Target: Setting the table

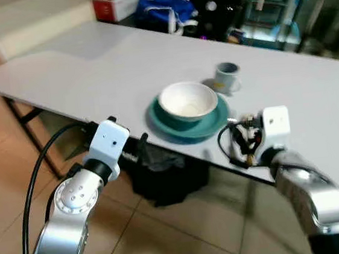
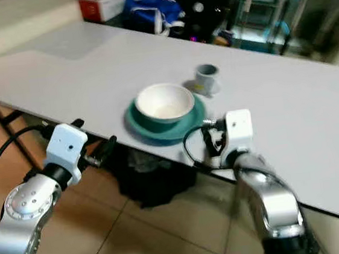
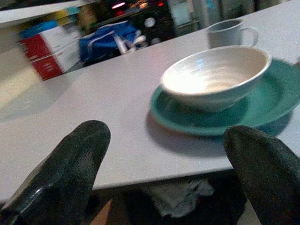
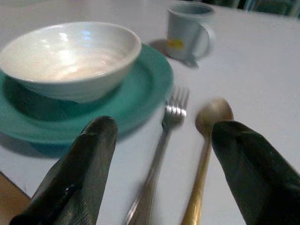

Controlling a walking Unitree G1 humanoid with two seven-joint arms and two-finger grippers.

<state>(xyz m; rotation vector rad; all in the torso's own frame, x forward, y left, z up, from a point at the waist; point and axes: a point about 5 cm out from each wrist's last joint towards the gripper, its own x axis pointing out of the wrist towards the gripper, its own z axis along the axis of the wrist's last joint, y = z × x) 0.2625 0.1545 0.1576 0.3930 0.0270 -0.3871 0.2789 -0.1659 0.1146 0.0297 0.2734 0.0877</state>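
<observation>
Two pieces of cutlery, a fork (image 4: 164, 145) and a spoon (image 4: 206, 140), lie side by side just beside the plate (image 4: 150, 84), handles running back toward the right gripper (image 4: 164, 173), which is nearer, spread wide, empty; left gripper (image 3: 164, 173) likewise open, empty

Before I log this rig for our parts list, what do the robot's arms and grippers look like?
Both arms are silver metal with rounded joint housings; the left arm shows a disc with small screw holes, and the right arm looks alike. Each wrist carries a white boxy block. A black cable loops beside the left arm, and shorter black wires bunch at the right wrist. The fingers are thick, black and blunt-tipped.
</observation>
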